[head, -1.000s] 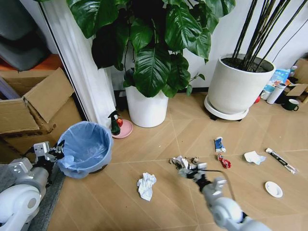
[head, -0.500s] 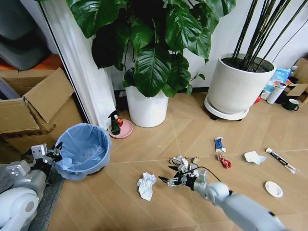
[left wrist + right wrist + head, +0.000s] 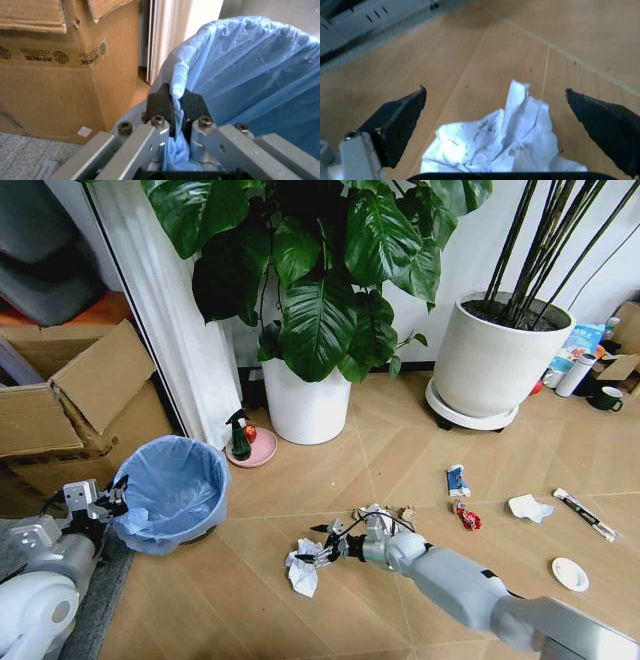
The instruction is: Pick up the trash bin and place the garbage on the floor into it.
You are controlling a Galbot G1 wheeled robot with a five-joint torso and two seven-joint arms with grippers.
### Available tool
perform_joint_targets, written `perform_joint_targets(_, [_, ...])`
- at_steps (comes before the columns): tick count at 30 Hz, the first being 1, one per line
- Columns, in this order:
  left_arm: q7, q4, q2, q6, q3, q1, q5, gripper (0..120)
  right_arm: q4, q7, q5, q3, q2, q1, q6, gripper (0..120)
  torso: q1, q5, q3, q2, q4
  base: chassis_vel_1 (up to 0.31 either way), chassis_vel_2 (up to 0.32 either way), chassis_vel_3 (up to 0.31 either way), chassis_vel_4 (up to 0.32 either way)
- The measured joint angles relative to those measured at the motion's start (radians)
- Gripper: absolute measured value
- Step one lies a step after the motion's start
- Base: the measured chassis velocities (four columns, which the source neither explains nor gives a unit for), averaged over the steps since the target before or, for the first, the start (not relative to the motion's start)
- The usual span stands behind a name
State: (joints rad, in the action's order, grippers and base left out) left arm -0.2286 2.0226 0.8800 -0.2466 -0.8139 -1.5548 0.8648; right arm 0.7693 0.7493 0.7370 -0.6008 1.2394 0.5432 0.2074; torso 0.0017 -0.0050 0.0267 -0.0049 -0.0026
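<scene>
Right claw [image 3: 318, 552] reaches low, spread over crumpled tissue [image 3: 301, 570]; left claw [image 3: 176, 108] pinches trash bin [image 3: 172, 492] liner rim.

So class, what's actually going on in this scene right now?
The robot is tidying litter off a wooden floor. Its left end effector is shut on the bag-lined rim of the trash bin, beside a cardboard box. Its right end effector is open, poised just above a crumpled white tissue, with the tissue between its fingers. Other garbage lies scattered to the right, near the white plant pots.
</scene>
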Motion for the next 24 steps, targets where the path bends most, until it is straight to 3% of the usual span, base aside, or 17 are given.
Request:
perform_joint_targets(8, [0.003,0.010,0.009,0.002,-0.008,-0.006,-0.006,0,-0.088,-0.007,-0.003,-0.045,0.058,-0.029,-0.015,100,0.000,0.0001,0.000,0.000,0.0001,0.000,0.000,0.000,0.000])
perform_joint_targets(15, [0.003,0.021,0.016,0.003,-0.011,-0.007,-0.006,0,-0.243,-0.013,-0.051,-0.034,0.136,-0.053,-0.018,100,0.000,-0.0001,0.000,0.000,0.0000,0.000,0.000,0.000,0.000])
perform_joint_targets(24, [0.005,0.018,0.013,0.005,-0.013,-0.005,-0.007,0,-0.286,-0.003,-0.049,-0.034,0.164,-0.060,-0.019,70,0.000,0.0001,0.000,0.000,0.0001,0.000,0.000,0.000,0.000])
